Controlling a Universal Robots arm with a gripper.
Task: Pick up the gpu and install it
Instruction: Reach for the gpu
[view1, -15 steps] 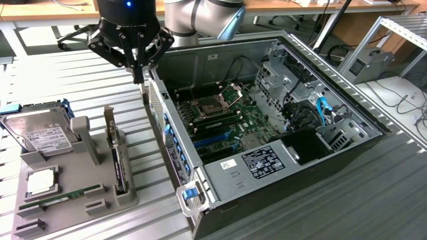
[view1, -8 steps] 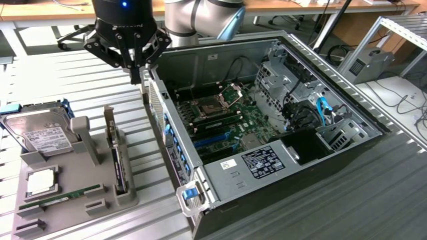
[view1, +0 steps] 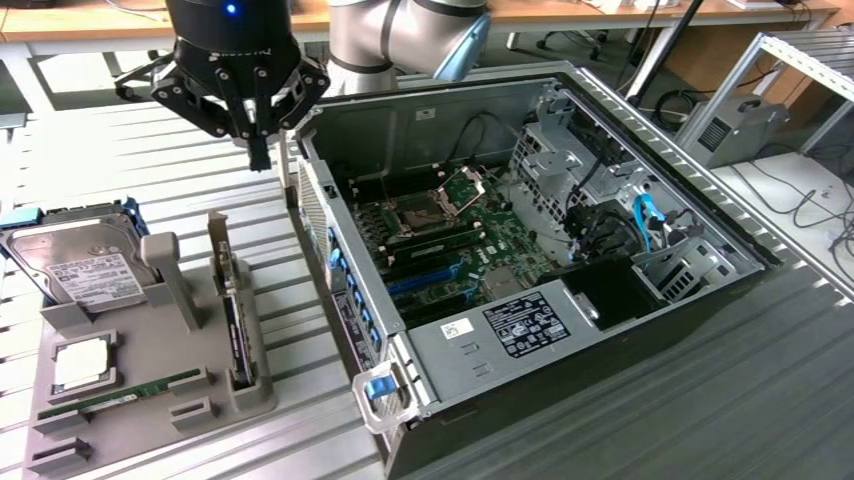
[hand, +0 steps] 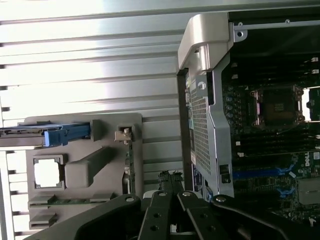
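Your grey jointed arm comes in from the far side of the exterior view with its black wrist pointing straight down. This leaves the black claw hanging above the slatted aluminium bench. The claw is closed, its fingers pressed together around nothing. It hovers over the bare strip between the grey moulded parts holder and the open computer tower, near the tower's far corner and clear of both.

Starting at the exterior view's left, the holder carries a silver hard drive with a white label, leaning in a blue-edged cradle at its far end. Nearer the camera, a square silver processor chip sits in a recess and a long thin green memory stick lies in a groove. A grey upright post rises just beside the gpu. The gpu stands on its long edge in a slot along the holder's right side, seen edge-on as a thin dark card. Nothing touches it, and the claw is well apart from it.

Further right, the tower lies on its side with the open face up. Its grey side wall stands between the claw and the green motherboard. On that board you can see a metal-framed processor socket and blue expansion slots. A blue cable runs past the drive cage at the right.
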